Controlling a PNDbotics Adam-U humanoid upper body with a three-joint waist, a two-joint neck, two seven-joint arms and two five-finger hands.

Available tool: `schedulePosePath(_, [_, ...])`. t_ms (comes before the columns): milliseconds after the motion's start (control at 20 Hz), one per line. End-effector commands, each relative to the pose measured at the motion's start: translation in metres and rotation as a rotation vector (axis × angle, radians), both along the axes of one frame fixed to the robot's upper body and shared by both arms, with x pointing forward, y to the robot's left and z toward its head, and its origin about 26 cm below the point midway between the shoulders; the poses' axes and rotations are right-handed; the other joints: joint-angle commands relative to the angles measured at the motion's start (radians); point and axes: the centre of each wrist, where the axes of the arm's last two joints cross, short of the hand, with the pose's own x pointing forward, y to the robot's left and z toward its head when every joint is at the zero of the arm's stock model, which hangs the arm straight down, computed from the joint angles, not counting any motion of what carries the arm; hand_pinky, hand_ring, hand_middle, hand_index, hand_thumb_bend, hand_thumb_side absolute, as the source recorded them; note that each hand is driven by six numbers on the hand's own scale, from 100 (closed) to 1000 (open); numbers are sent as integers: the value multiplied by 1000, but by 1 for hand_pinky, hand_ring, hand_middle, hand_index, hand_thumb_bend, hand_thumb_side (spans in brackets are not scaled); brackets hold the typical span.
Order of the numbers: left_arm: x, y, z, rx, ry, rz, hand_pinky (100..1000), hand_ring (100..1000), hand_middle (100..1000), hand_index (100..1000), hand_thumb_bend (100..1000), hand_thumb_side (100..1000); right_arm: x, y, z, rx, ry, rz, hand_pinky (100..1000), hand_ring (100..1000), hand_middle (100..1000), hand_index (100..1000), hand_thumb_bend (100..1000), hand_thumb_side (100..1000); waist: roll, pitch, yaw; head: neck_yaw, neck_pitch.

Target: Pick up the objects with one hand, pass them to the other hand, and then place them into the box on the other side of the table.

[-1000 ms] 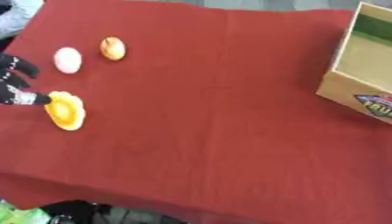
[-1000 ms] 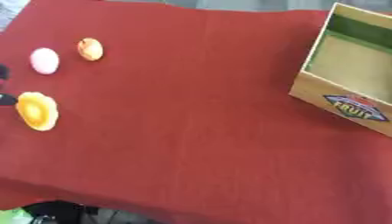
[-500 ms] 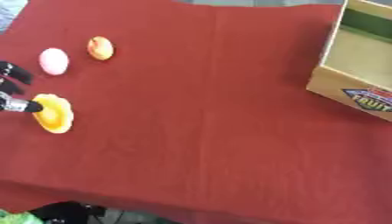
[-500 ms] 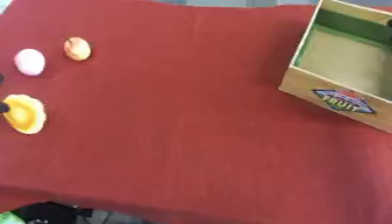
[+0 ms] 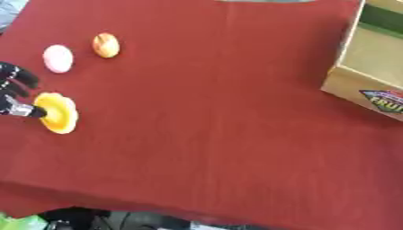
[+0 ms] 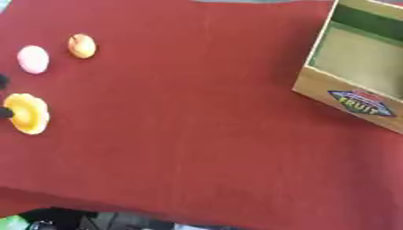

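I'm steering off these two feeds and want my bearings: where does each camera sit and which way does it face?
Left eye view: in the head, looking down at the red tablecloth; the left hand shows at the left edge, just above the yellow object.
Right eye view: beside it, same downward look, showing more of the box; of the hand only a dark sliver.
Shared: pink object, orange object, yellow object, box.

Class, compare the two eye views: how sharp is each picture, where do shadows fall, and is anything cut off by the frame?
Left eye view: softly blurred throughout; the black left hand is cropped by the left edge beside the yellow flat round object. Right eye view: also soft; the printed label on the cardboard box smears, and a faint shadow darkens the red tablecloth along the box's left wall. No glare in either.
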Motion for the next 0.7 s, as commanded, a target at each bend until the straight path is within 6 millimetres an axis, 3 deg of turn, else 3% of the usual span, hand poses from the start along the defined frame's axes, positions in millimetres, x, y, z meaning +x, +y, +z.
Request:
schedulePosePath(50, [3, 2, 8, 22, 6, -11, 858, 777, 760, 826, 619, 133, -1, -4, 11, -29, -25, -8, 971, 1000, 732, 833, 100, 646, -1, 0, -2, 11, 2])
schedulePosePath(350, [9, -1, 1, 43, 43, -20, 846, 778, 764, 829, 604, 120, -2, -5, 9, -27, -19, -11, 971, 1000, 732, 834, 100, 649, -1, -1, -5, 19, 0])
schedulePosePath(700, [11, -3, -5, 37, 63, -26, 816, 751, 727, 790, 516, 100, -2, -5, 8, -27, -13, -14, 972, 1000, 732, 834, 100, 651, 1, -1, -4, 27, 1])
